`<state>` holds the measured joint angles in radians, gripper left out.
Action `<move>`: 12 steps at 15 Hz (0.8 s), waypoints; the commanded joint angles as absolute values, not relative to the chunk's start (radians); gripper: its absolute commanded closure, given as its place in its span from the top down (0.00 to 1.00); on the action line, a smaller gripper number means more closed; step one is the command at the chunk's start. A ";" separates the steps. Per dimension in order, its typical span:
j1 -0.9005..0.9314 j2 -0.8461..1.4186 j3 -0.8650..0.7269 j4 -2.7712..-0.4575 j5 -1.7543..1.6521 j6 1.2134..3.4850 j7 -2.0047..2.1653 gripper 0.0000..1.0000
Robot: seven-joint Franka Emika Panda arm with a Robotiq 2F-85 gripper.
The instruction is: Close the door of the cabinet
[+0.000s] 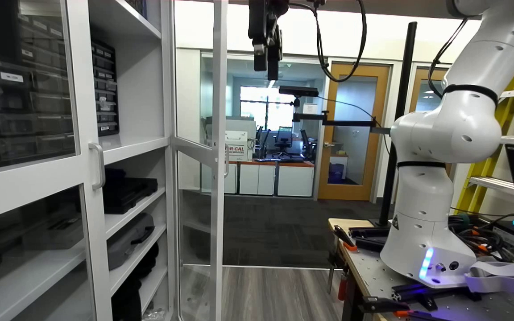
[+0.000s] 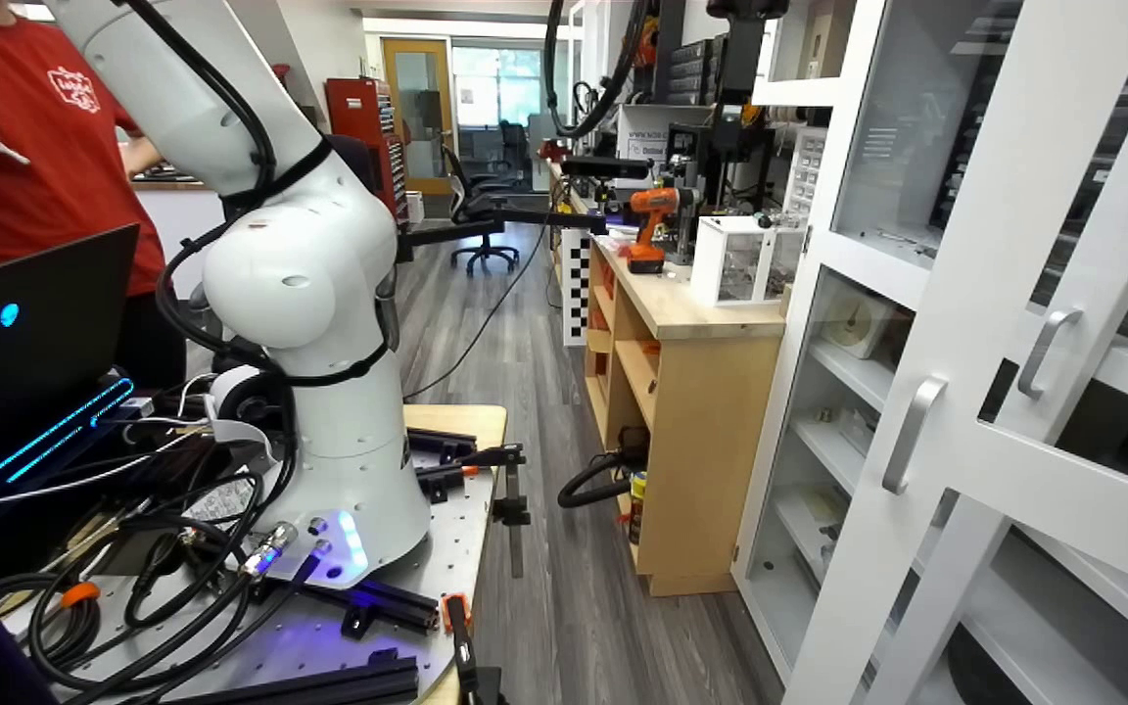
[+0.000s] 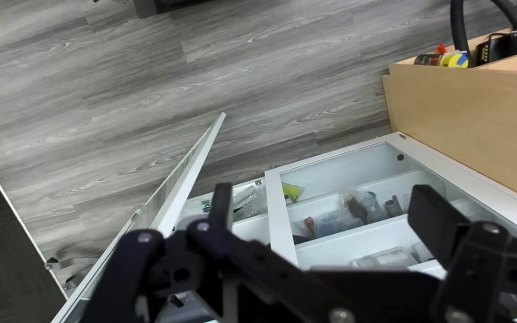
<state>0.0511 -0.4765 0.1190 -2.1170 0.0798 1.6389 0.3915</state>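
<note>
There's your gripper (image 3: 321, 202), spread wide, grasping nothing, and the upright glass cabinet door (image 3: 185, 186) lies left in the wrist view!

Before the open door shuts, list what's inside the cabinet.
Inside the cabinet are a black drawer unit, a black case and a gray case; the wrist view adds plastic bags, though the hand covers some shelves. The closed door's frame hides more; the cases' insides are covered.
</note>
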 commanded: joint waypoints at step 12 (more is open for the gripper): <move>-0.026 -0.644 -0.024 -2.395 0.086 1.961 0.152 1.00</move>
